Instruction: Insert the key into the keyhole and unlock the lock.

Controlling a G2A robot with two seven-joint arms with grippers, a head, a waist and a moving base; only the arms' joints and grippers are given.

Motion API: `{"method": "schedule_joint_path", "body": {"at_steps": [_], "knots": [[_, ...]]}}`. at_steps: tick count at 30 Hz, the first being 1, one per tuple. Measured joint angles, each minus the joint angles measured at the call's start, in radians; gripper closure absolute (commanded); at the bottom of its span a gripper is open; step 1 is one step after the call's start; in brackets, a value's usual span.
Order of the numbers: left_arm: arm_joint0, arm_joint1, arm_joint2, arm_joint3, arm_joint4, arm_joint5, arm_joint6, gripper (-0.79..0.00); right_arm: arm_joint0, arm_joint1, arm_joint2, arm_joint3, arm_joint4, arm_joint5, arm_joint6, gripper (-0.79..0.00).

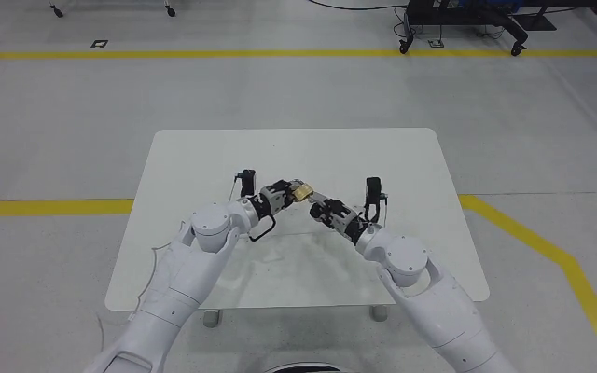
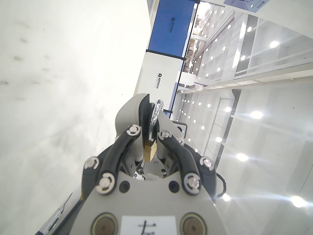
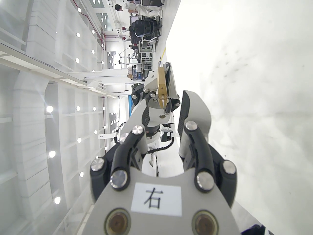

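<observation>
A small brass padlock [image 1: 299, 192] with a silver shackle [image 2: 156, 110] hangs above the middle of the white table [image 1: 392, 158]. My left gripper [image 2: 152, 106] is shut on it, pinching the shackle, and the brass body [image 2: 150, 150] points back toward the wrist. In the right wrist view the padlock [image 3: 161, 84] shows me its narrow side, with a small silver piece at its keyhole [image 3: 162, 96]; I cannot tell if that is the key. My right gripper [image 3: 166, 103] stands open just short of that end, with nothing between its fingers [image 3: 193, 113].
Both arms meet over the table's centre [image 1: 308, 200]. Yellow floor lines [image 1: 522, 233] run beside the table. Wheeled stands [image 1: 457, 23] are far behind it.
</observation>
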Motion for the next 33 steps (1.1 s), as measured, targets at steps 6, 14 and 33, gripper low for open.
{"method": "schedule_joint_path", "body": {"at_steps": [6, 14, 33], "knots": [[0.011, 0.004, -0.033, -0.025, -0.006, -0.05, 0.014, 0.0, -0.008, 0.007, 0.035, -0.017, 0.04, 0.029, 0.07, -0.785], [0.011, 0.004, -0.033, -0.026, -0.007, -0.05, 0.014, 0.0, -0.007, 0.007, 0.034, -0.016, 0.039, 0.028, 0.068, -0.785], [0.17, -0.002, -0.05, -0.16, 0.266, -0.509, 0.392, 0.0, 0.089, 0.016, 0.099, 0.037, 0.318, 0.144, 0.379, 0.0]]}}
